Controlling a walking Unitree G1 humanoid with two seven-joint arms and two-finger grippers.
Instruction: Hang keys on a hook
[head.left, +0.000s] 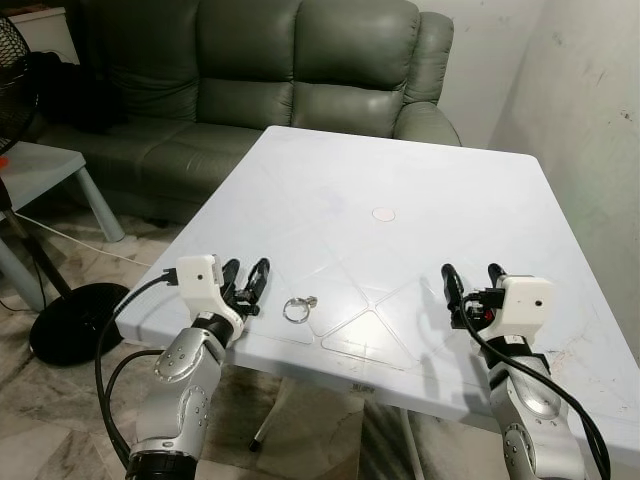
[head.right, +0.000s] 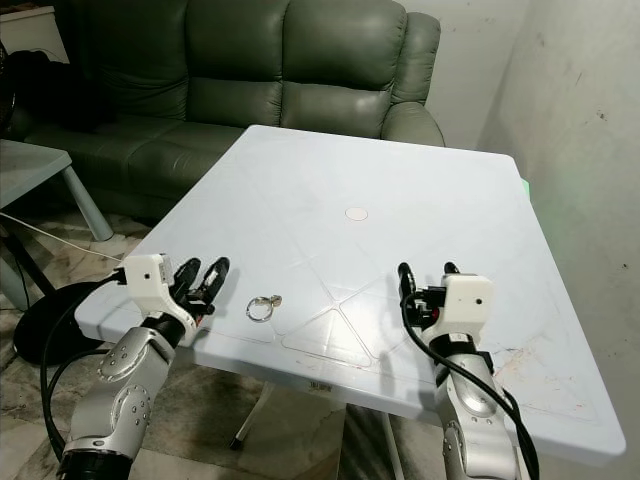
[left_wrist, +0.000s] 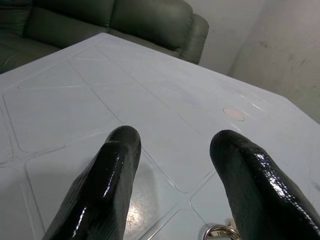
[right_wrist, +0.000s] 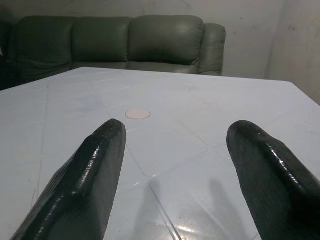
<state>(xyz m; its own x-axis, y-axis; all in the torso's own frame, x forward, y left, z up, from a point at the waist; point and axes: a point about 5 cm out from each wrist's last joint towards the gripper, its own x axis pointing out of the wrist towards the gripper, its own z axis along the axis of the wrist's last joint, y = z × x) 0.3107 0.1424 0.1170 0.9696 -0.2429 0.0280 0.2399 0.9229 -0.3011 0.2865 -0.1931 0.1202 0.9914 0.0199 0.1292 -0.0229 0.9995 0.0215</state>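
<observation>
While the keys (head.left: 299, 309) lie near the table's (head.left: 400, 160) front-left corner, just beside the left gripper (head.left: 246, 280), whose fingers are spread like those of the right gripper (head.left: 470, 282), the ring should be straddled squarely before closing.

A square white plastic table (head.left: 420, 190) stands in front of a grey-green sofa, its top moulded with shallow lines that form triangles and panels. A small round plug (head.left: 383, 213) sits at its centre. Near the front edge, toward the robot's left, lies a metal key ring (head.left: 297, 309) with what looks like a small key attached, though it is too small to be sure. Reddish-brown smudges (head.right: 520, 362) mark the front right corner.
</observation>
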